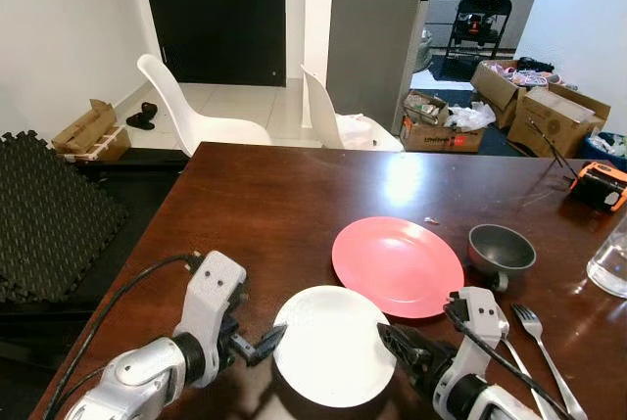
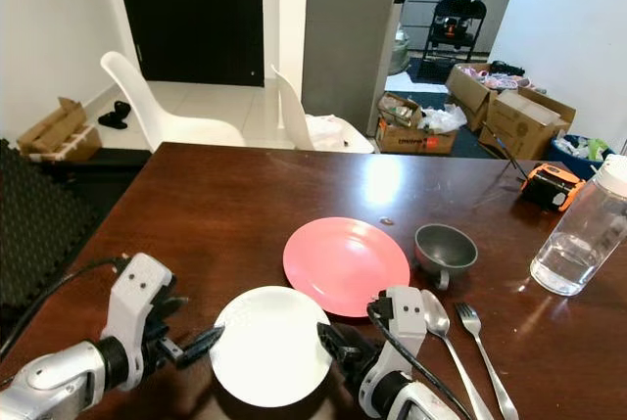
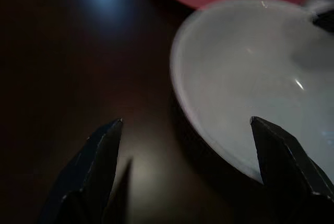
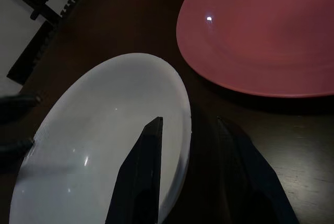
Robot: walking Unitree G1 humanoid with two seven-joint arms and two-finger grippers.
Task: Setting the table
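A white plate [image 1: 333,344] lies on the dark wooden table [image 1: 274,205] near its front edge, just in front of a pink plate [image 1: 397,265]. My left gripper [image 1: 271,341] is at the white plate's left rim, open wide. In the left wrist view its fingertips [image 3: 112,130] stand either side of the white plate's rim [image 3: 180,85]. My right gripper [image 1: 389,335] is at the plate's right rim, open. In the right wrist view one finger [image 4: 151,140] is over the white plate [image 4: 99,140] and the other is outside its rim, near the pink plate [image 4: 261,31].
Right of the pink plate sit a grey cup [image 1: 502,250], a fork [image 1: 544,351], a spoon [image 2: 441,327] and a water bottle [image 2: 586,234]. An orange device [image 1: 600,183] lies at the far right. Two white chairs [image 1: 196,112] stand behind the table, with cardboard boxes [image 1: 549,116] beyond.
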